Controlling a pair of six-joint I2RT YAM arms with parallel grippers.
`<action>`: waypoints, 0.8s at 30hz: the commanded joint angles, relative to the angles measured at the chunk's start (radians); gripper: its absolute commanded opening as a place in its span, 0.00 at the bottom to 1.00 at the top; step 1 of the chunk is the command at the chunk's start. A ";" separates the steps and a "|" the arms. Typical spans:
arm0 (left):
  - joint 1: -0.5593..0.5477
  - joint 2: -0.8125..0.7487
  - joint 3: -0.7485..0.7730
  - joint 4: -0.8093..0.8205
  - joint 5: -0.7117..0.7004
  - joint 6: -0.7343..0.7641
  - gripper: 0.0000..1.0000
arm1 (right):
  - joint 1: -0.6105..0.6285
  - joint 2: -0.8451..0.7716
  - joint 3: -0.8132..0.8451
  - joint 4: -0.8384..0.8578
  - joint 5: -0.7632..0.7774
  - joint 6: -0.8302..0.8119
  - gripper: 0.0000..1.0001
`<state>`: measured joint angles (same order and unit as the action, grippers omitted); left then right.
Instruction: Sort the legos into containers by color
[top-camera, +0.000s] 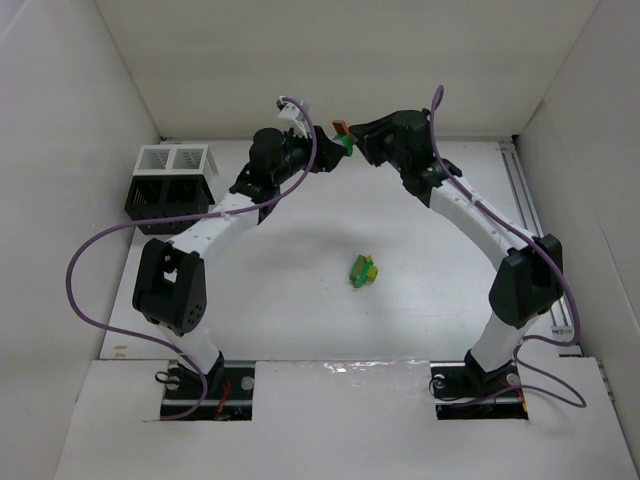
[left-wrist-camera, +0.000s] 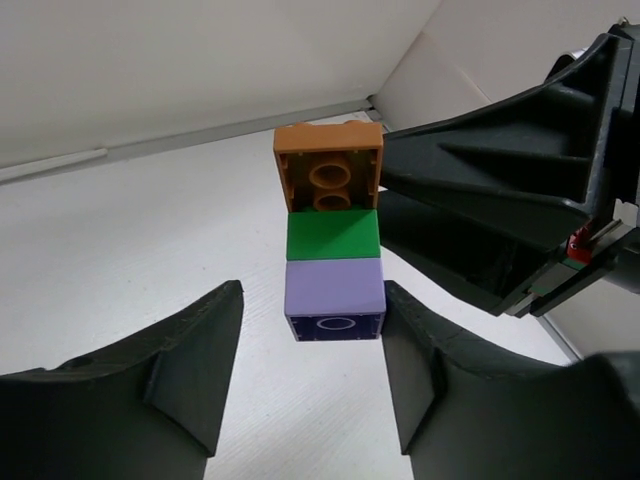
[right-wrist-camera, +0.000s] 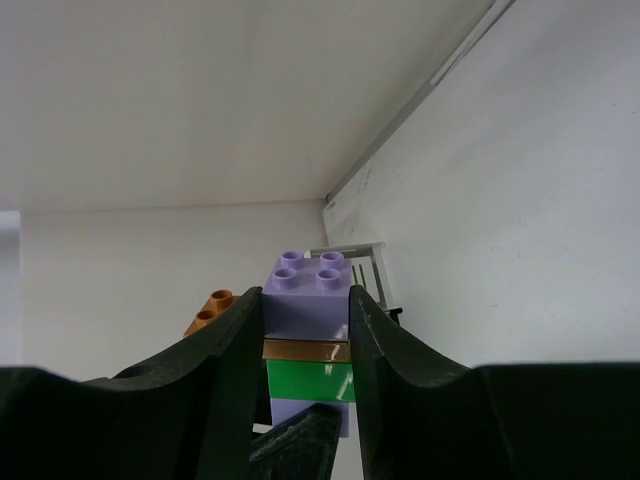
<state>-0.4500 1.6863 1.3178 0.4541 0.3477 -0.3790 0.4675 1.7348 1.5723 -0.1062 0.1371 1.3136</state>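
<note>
Claws, two, tip to tip in mid-air above the far middle of the table (top-camera: 300, 240). Item: left claw (left-wrist-camera: 312, 292), fingers apart and set on either side of the end lilac brick (left-wrist-camera: 335, 300). A clear gap shows at the brick's left face, while the other finger is just beside or touching its right face; not clamped. Item: brick stack (right-wrist-camera: 308, 345), one column of lilac, orange, green and lilac, with the orange brick (left-wrist-camera: 328, 165) jutting out to one side. Item: right claw (right-wrist-camera: 305, 320), closed tight on the stack's other end, pads against the studded lilac brick and the layers under it. Item: loose legos (top-camera: 364, 270), green and yellow-green, lying together on the table nearer the arms and slightly right of centre. Item: containers (top-camera: 172, 158), a black slatted rack with a white rim, at the far left edge, well apart from both claws. Step in hand, as judged: parting the end lilac brick from the green brick (left-wrist-camera: 332, 235). Handling note: centre the left fingers on the lilac faces only, with no overlap onto the green, and close evenly so the brick does not twist. The right claw should hold firm while the left peels the brick away at a slight tilt, not by a straight pull. Keep the work over the table so a dropped brick lands in reach.
</note>
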 joint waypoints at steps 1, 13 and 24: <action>0.000 -0.059 -0.006 0.043 0.010 0.002 0.51 | -0.026 -0.018 0.026 0.036 0.018 -0.014 0.00; 0.000 -0.112 -0.084 0.041 0.054 0.021 0.10 | -0.076 -0.009 0.008 0.054 0.027 -0.057 0.00; 0.010 -0.204 -0.186 -0.043 0.106 0.097 0.06 | -0.104 -0.029 -0.069 0.092 -0.036 -0.304 0.00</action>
<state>-0.4488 1.5528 1.1515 0.4229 0.4187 -0.3298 0.3676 1.7351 1.5124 -0.0818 0.1360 1.1664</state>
